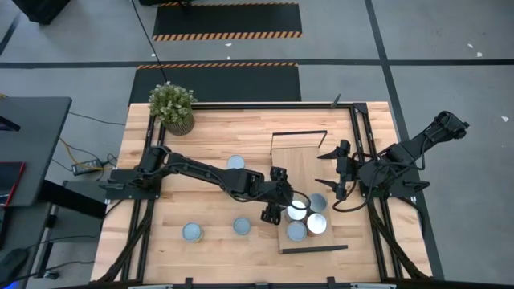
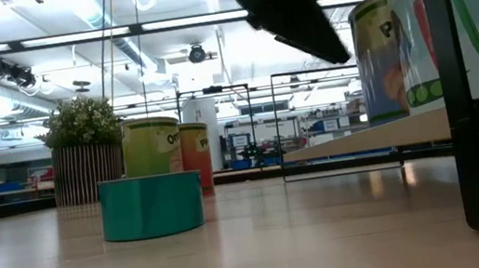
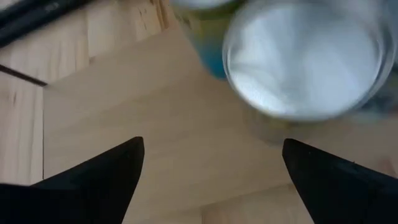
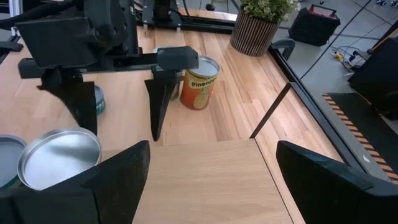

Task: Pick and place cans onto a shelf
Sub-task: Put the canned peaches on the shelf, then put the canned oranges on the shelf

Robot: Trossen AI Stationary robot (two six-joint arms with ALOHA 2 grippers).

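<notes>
The shelf (image 1: 299, 156) is a long light-wood board with black end frames, lying on the table's right half. Several silver-topped cans (image 1: 307, 217) stand on its near end. My left gripper (image 1: 283, 202) is open just left of them, over the shelf's left edge. In the left wrist view the nearest can top (image 3: 305, 56) lies ahead of the open fingers (image 3: 93, 180). My right gripper (image 1: 333, 170) is open and empty over the shelf's right edge. An orange-sided can (image 4: 199, 81) stands on the table left of the shelf.
Two more cans (image 1: 193, 233) (image 1: 242, 226) stand on the table near its front edge; the teal one shows close in the low view (image 2: 151, 203). A potted plant (image 1: 172, 106) stands at the far left corner. The shelf's far half is bare board (image 4: 205, 180).
</notes>
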